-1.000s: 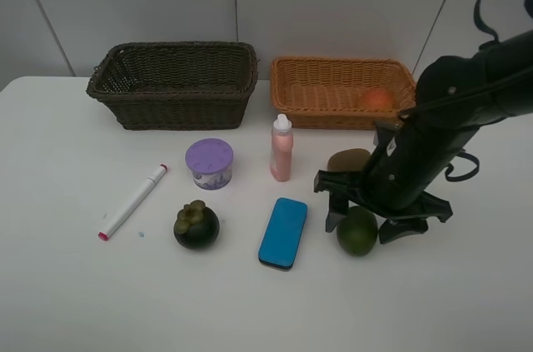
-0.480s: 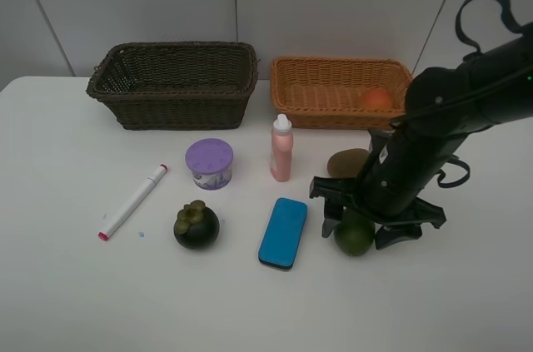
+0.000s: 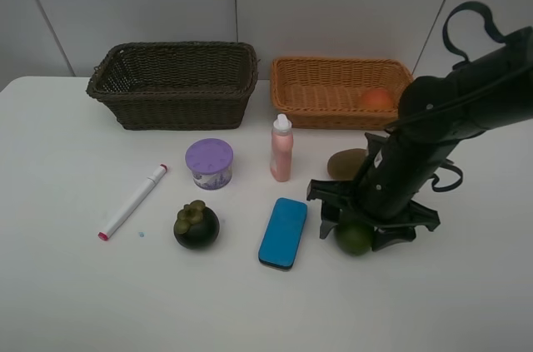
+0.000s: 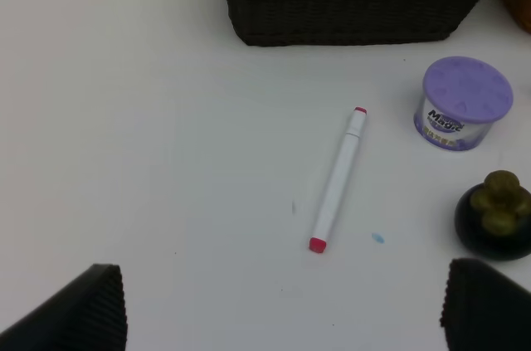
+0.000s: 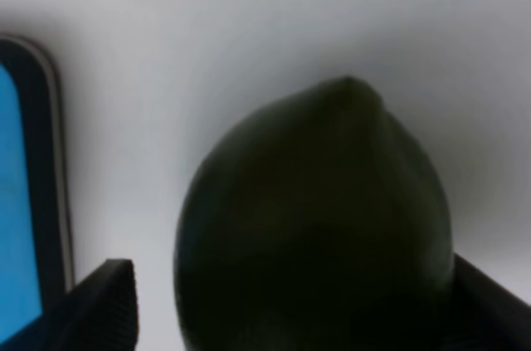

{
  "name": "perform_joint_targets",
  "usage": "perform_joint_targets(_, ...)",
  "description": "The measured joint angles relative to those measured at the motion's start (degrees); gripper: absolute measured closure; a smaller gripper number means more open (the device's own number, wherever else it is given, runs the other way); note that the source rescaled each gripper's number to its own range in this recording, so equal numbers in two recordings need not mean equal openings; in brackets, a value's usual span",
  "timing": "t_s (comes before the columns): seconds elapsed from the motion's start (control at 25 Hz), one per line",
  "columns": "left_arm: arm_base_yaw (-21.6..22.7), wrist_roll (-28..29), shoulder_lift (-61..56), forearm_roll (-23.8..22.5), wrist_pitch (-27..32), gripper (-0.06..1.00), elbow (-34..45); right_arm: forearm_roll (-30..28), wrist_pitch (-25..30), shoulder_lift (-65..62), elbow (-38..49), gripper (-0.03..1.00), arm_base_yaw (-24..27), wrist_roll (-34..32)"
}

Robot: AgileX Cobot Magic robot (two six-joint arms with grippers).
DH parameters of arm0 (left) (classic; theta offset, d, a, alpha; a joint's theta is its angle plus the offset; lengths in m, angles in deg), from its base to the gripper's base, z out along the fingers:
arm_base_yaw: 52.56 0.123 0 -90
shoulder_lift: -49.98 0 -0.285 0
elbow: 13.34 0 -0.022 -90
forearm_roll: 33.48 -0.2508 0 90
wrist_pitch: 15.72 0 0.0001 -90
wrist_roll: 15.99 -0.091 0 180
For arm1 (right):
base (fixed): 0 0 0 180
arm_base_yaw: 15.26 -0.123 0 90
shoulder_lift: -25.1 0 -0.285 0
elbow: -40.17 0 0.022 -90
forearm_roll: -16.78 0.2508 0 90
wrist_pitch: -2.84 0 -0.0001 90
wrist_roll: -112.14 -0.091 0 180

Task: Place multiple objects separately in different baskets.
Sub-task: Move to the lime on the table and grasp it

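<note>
My right gripper (image 3: 358, 231) is open and lowered over the green lime (image 3: 353, 237), one finger on each side. In the right wrist view the lime (image 5: 319, 218) fills the space between the fingertips (image 5: 104, 301). The brown kiwi (image 3: 346, 162) lies just behind it. The blue flat block (image 3: 283, 232), pink bottle (image 3: 281, 149), purple-lidded tub (image 3: 209, 163), mangosteen (image 3: 196, 225) and white marker (image 3: 133, 200) stand on the table. The orange-red fruit (image 3: 376, 99) lies in the light basket (image 3: 333, 115). The dark basket (image 3: 171, 111) holds nothing I can see. My left gripper (image 4: 282, 318) is open and held high, with the marker (image 4: 338, 178) ahead of its fingers.
The white table reaches a grey wall behind the baskets. The blue block's edge (image 5: 21, 193) lies close beside the right gripper's left finger. The left wrist view also shows the tub (image 4: 462, 102), the mangosteen (image 4: 498, 214) and the dark basket's wall (image 4: 348, 11).
My right gripper has come down and slightly left over the lime, so its fingers now straddle it and hide most of it. Nothing else has moved.
</note>
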Motion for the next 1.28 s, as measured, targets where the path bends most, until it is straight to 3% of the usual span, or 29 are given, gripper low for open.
perform_joint_targets(0.24, 0.0, 0.0, 0.0, 0.0, 0.0, -0.05, 0.0, 0.1, -0.1, 0.3, 0.0, 0.25, 0.0, -0.1)
perform_joint_targets(0.44, 0.0, 0.0, 0.0, 0.0, 0.0, -0.05, 0.0, 0.1, -0.1, 1.2, 0.0, 0.46, 0.0, -0.1)
perform_joint_targets(1.28, 0.0, 0.0, 0.0, 0.0, 0.0, -0.05, 0.0, -2.2, 8.8, 1.0, -6.6, 0.46, 0.0, -0.6)
